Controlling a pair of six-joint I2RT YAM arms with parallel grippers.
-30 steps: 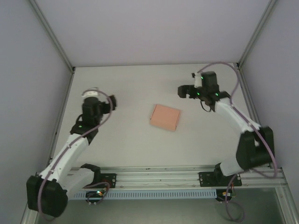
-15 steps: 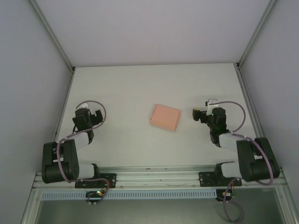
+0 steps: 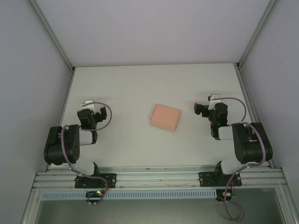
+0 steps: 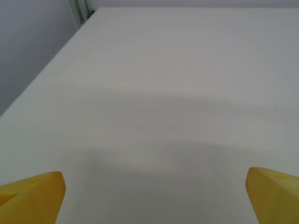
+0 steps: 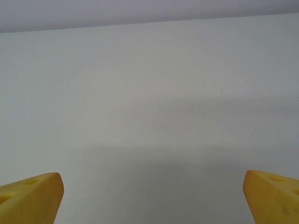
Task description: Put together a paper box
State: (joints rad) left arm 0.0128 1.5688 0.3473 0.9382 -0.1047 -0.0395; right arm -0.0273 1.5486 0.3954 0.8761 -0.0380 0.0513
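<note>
Although only the yellow tips of the left fingers (image 4: pixel 32 198) and right fingers (image 5: pixel 30 198) showed, cut off at the lower corners of the wrist views, each pair stood wide apart over the bare surface (image 3: pixel 140 84). The left arm (image 3: pixel 63 144) and right arm (image 3: pixel 247 142) sat folded low at the top view's sides. The paper box (image 3: pixel 165 116) lay at centre, well apart from both pairs.

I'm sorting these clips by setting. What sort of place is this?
Probably a robotics lab test cell: a white table walled by pale grey panels, the left arm and right arm bolted to an aluminium rail, and one small salmon-pink card box mid-table.
</note>
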